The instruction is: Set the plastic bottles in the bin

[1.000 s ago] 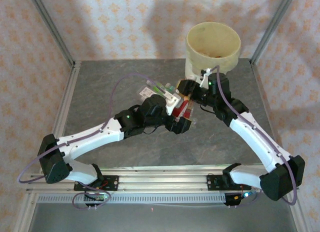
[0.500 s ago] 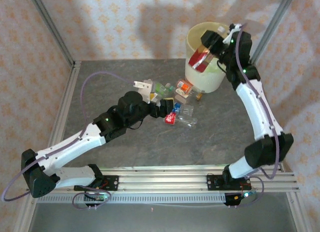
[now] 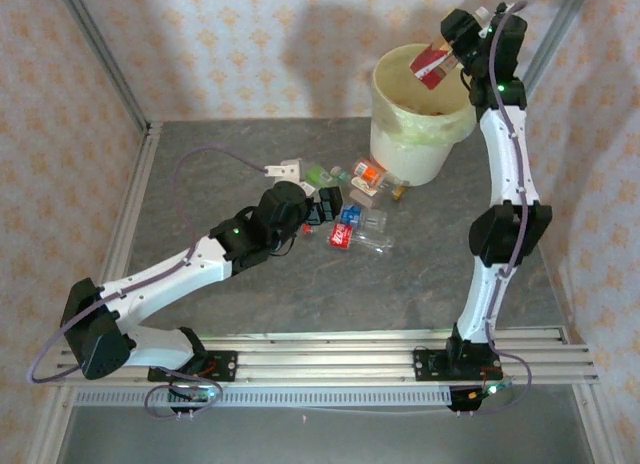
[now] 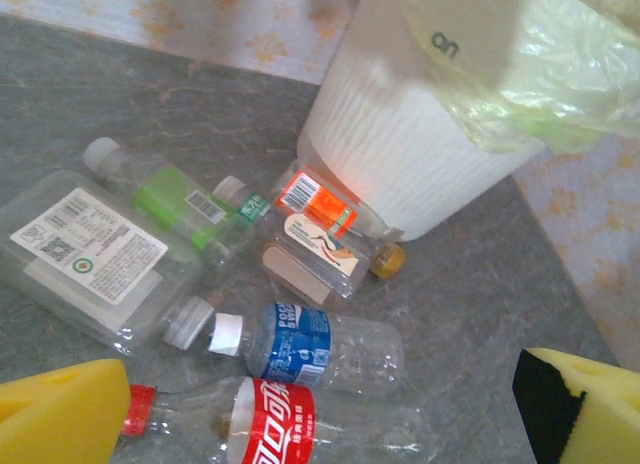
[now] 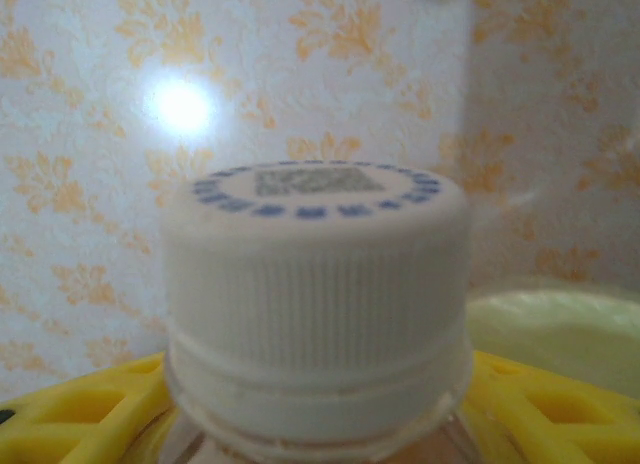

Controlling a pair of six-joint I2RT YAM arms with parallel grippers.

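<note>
The cream-white bin [image 3: 410, 149] with a pale green bag stands at the back right. Above its far rim my right gripper [image 3: 447, 52] is shut on a red-labelled bottle [image 3: 431, 64]. In the right wrist view that bottle's white cap [image 5: 315, 284] rises between the yellow fingers [image 5: 70, 424]. Several plastic bottles lie in front of the bin [image 4: 400, 134]: green label [image 4: 175, 196], orange label [image 4: 318, 204], blue label [image 4: 298, 344], red label [image 4: 272, 429] and a flat clear one [image 4: 90, 254]. My left gripper [image 3: 326, 204] [image 4: 320, 424] hangs open well above the left side of that pile.
Metal frame posts [image 3: 100, 59] and patterned walls close in the grey table [image 3: 250, 304] on three sides. A rail [image 3: 320, 359] runs along the near edge. Bare tabletop lies left of the pile and in front of it.
My right arm has carried the red-labelled bottle up from the pile to above the bin. The left gripper has drawn back a little to the pile's left side, still open.
</note>
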